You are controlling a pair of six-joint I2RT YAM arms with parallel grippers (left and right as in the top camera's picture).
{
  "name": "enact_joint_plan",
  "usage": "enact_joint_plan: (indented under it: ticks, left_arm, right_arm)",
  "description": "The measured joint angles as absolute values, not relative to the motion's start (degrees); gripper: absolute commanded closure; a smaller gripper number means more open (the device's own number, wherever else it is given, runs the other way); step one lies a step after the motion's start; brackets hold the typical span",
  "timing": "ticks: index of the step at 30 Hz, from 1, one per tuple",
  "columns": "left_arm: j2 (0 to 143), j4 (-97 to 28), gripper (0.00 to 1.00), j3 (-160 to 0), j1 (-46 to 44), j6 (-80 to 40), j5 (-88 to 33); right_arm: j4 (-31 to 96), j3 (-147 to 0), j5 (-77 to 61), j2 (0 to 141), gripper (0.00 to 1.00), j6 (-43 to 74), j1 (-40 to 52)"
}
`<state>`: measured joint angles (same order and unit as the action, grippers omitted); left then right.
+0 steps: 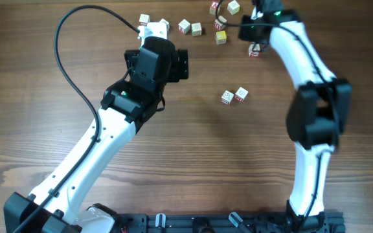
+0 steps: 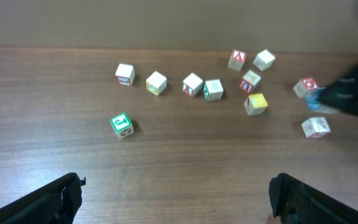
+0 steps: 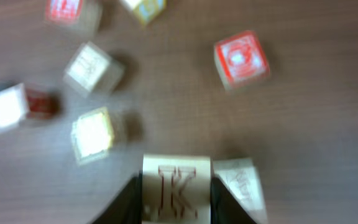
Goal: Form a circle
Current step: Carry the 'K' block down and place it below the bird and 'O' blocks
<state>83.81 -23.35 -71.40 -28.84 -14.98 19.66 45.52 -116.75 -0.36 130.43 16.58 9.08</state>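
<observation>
Because the K cube (image 3: 176, 186) looks like light, stiff wood, the right claw (image 3: 176, 194) pinches its flat sides; the left claw (image 2: 176, 199) hangs spread.

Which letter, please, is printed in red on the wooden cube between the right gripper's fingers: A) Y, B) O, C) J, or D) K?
D: in the right wrist view, the wooden cube flanked on both sides by the fingers of the right gripper shows a red outlined K on its upper face.
</observation>
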Motion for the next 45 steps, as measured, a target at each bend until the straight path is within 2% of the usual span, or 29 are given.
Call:
enact_joint_plan:
  ticks: [7,11,13,16,19,23,26,36,40,45]
  left_arm:
    - [83.8,-21.8,0.00,-71.4,-28.8,-15.0,23.5]
    - [83.8,-20.9,0.00,-71.4,-28.2,-16.6,24.7]
    - [83.8,-20.9,0.00,-71.4,-27.2,-18.4,24.9]
    - [83.8,-20.9,0.00,-71.4,-26.3,-20.0,25.4]
    - [83.8,-21.0,0.00,-71.4,-26.2,-20.7,25.6]
    - [83.8,-22.0,0.00,-71.4,-26.2,-21.0,25.6]
    - [83.8,-22.6,0.00,-71.4,-26.2,-21.2,25.7]
    - [83.8,-22.7,0.00,-71.4,-26.2,-21.4,23.9]
    - [83.8,-22.7,0.00,-71.4,-26.2,-21.4,23.9]
    - [83.8,-22.8,0.00,-71.4,-26.2,-21.4,23.9]
  right_arm:
    - [78.3,-117.8,-0.4,105.7,0.95,14.7,9.1]
    - [90.7,-117.7,-0.4,100.3,0.95,15.6,9.1]
    - [90.8,-115.4,-0.3,95.4,0.96,16.5,9.7]
    - [84.1,-107.0,-0.1,88.4,0.95,17.0,13.0]
    - [68.6,-92.0,-0.1,83.6,0.96,17.1,17.7]
    - [49.2,-68.9,-1.2,86.0,0.95,17.3,19.5]
    - [40.8,-59.0,-2.4,87.2,0.95,17.5,19.4]
    - [10.8,-40.8,-3.3,87.1,0.86,14.6,19.4]
    - [5.9,-38.3,-2.9,88.2,0.85,12.7,19.4]
    - [2.9,-38.3,-2.5,91.2,0.78,11.6,19.4]
